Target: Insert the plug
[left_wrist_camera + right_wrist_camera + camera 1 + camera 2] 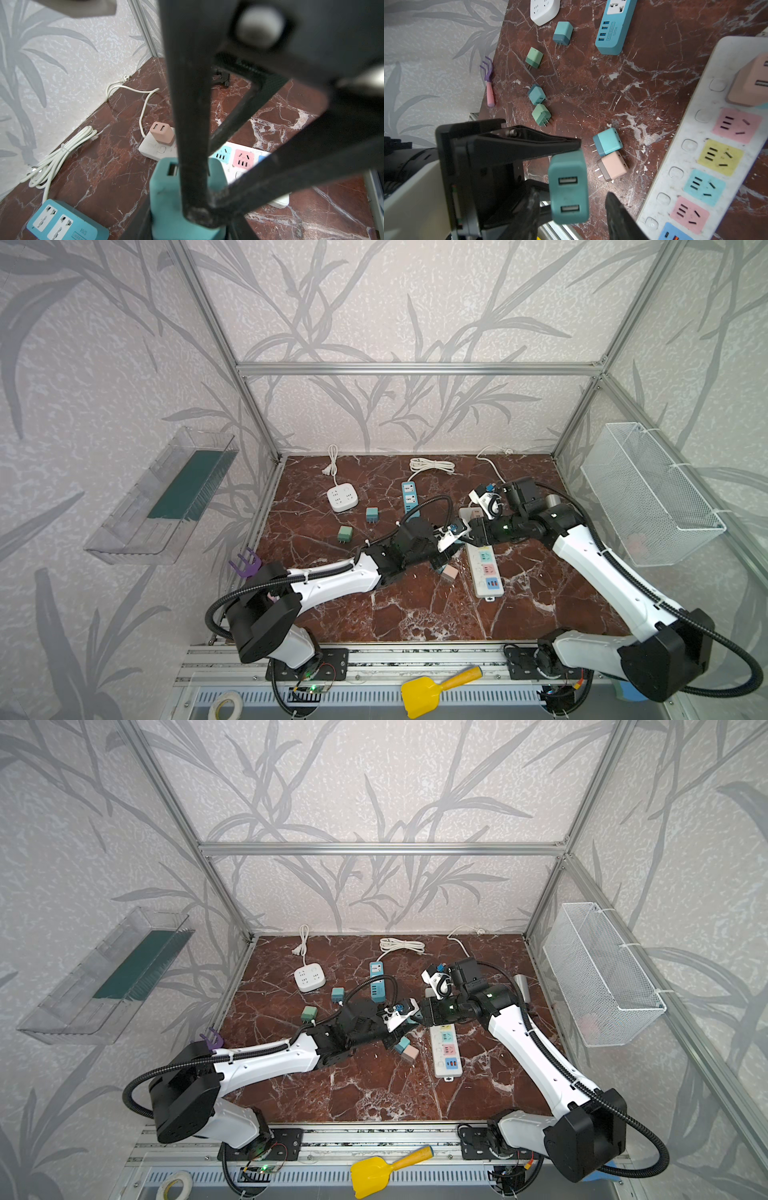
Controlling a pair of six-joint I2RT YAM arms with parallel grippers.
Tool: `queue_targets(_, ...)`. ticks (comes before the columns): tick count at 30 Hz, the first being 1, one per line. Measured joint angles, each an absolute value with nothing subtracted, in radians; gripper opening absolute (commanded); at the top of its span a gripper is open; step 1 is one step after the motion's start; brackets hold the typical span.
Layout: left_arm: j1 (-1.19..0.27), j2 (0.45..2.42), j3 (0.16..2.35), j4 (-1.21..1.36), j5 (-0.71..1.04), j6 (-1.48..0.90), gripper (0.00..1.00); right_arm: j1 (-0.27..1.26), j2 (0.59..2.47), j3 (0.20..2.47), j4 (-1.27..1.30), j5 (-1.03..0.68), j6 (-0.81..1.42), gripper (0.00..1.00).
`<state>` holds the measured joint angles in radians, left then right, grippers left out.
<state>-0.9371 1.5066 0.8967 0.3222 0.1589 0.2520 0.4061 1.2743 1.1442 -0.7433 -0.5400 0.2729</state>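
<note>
1. Left gripper [564,165] is clamping a teal USB charger [568,187]. One black finger [542,141] is pressing on one side of it, and the opposite finger is mostly hiding behind the body. Jaws are closed tight on it.
2. The teal USB charger is hanging clear of the marble-pattern tabletop [643,62], just beside the long edge of the white power strip [691,131]. Its two-port face is facing the right wrist camera. Prongs are not showing.
3. Right gripper [573,193] is standing part open, with its fingers flanking the port face. A gap is showing between one finger [616,209] and the charger. I cannot tell whether the other finger is touching.
4. In both top views the two grippers are sitting tip to tip at the strip's [478,587] left edge, toward its far end.
5. The strip is lying flat with its sockets up: pink, yellow, blue and pink along its length, then a blue USB panel at the near end. A pink charger [749,83] is sitting plugged in at the far end.
6. Lying loose on the table:
   - A blue charger [607,141] and a second pink charger [612,168] are touching side by side near the strip.
   - A green charger [541,114] is lying farther off.
   - A blue power strip [614,27], a white square socket block [342,497] and a bundled white cable [432,465] are lying toward the back.
</note>
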Motion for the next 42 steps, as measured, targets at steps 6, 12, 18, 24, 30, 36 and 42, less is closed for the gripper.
queue_targets(6,-0.938,1.506,0.896,0.318,0.156,0.253,0.28,0.408,1.290,1.127,-0.697,-0.553,0.302,0.36)
queue_targets(12,-0.936,1.506,0.896,0.311,0.158,0.251,0.40,0.414,1.291,1.121,-0.675,-0.562,0.290,0.17)
queue_targets(18,-0.942,1.502,0.895,0.326,0.113,0.252,0.79,0.414,1.291,1.119,-0.673,-0.537,0.308,0.09)
queue_targets(24,-0.946,1.439,0.895,0.355,-0.087,0.192,0.88,0.415,1.290,1.127,-0.691,-0.352,0.286,0.00)
queue_targets(30,-0.879,1.333,0.919,0.344,-0.385,0.009,0.94,0.415,1.243,1.040,-0.646,-0.083,0.255,0.00)
queue_targets(36,-0.672,1.304,0.920,0.194,-0.502,-0.289,0.94,0.407,1.239,0.994,-0.591,0.067,0.213,0.00)
queue_targets(42,-0.652,1.320,0.921,0.067,-0.496,-0.430,0.93,0.371,1.318,1.004,-0.545,0.086,0.204,0.00)
